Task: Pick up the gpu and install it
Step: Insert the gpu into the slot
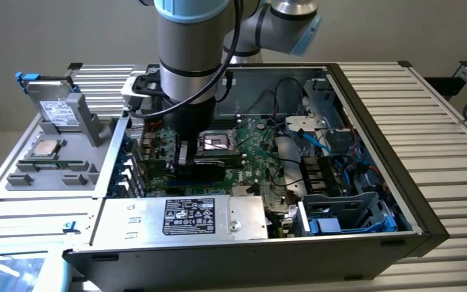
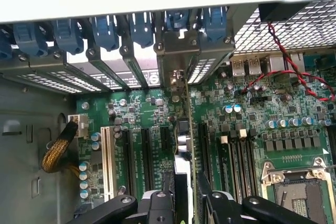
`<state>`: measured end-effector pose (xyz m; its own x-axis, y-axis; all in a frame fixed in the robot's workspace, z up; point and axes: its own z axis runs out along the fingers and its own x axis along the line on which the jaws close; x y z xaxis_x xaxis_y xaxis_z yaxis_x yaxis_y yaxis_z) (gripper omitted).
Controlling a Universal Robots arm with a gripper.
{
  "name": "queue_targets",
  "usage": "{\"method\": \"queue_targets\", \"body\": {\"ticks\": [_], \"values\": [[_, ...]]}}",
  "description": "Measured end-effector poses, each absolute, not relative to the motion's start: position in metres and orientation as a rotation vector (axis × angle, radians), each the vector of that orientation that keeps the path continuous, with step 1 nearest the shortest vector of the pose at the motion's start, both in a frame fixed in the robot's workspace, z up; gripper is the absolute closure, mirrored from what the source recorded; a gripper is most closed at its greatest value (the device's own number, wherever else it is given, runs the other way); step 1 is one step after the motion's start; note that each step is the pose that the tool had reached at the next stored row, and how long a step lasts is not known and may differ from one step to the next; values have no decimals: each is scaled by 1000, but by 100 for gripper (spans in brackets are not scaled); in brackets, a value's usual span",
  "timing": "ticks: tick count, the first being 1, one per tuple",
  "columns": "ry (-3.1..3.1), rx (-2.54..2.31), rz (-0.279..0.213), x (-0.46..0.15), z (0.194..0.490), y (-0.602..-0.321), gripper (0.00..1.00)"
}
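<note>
The gpu (image 2: pixel 190 129) shows edge-on in the wrist view as a thin green sliver of circuit board standing upright over the motherboard (image 2: pixel 252 108) beside its long black slots (image 2: pixel 144 153). Its bent grey metal bracket (image 2: pixel 181 51) meets the rear wall among blue plastic latches (image 2: pixel 105 30). The gripper (image 2: pixel 187 200) has its black fingers clenched on the card from both sides, and in the exterior view it stands inside the open case (image 1: pixel 266 88) at about eight o'clock from the square CPU socket (image 1: pixel 217 142). The near face of the card shows in part in the exterior view, and the fingers hide whether its lower edge sits in a slot.
</note>
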<state>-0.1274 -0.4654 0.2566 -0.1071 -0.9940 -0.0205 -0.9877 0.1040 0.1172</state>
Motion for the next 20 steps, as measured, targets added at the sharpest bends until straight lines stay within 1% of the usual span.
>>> {"method": "queue_targets", "body": {"ticks": [10,20], "values": [[-2287,2057,-169,-127,256,-467,72],[-2285,2059,-171,-127,256,-470,72]]}}
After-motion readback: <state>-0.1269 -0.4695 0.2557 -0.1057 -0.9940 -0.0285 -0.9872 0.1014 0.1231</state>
